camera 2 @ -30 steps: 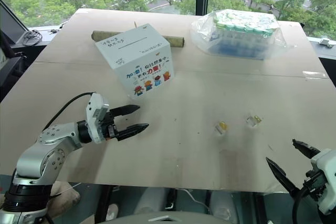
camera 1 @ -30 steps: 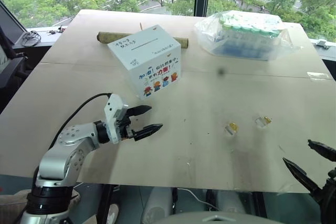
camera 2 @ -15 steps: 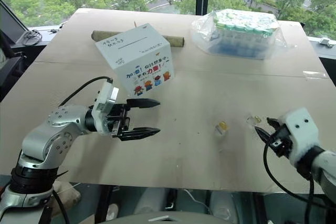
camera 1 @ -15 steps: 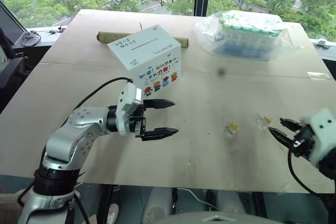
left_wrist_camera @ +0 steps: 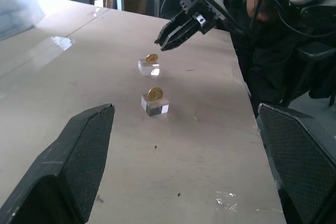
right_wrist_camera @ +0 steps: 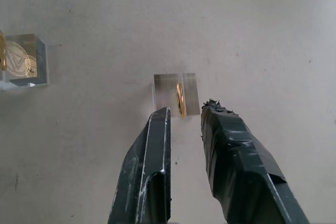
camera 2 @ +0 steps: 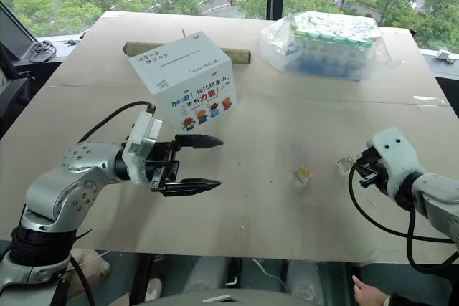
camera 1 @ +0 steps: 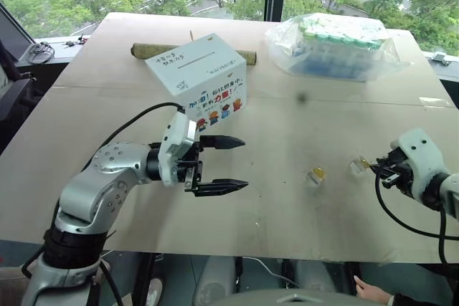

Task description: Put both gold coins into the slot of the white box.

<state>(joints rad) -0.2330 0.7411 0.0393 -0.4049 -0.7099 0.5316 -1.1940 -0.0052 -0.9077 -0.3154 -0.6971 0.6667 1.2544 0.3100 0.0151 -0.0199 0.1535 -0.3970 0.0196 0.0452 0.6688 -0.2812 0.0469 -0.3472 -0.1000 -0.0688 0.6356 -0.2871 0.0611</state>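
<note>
Two gold coins stand on clear blocks, none in the white box yet. Right gripper narrows around one; left gripper hangs wide.

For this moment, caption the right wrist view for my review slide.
Right gripper narrowed just short of a coin standing in its clear block.

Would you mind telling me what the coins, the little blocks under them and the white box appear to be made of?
The gold coins look like polished metal or metal-plated: shiny yellow faces with an embossed mark. The small blocks holding them on edge look like clear acrylic or glass: see-through, with bright edges. The white box looks like matte printed cardboard, with folded edges and cartoon figures on its side.
</note>
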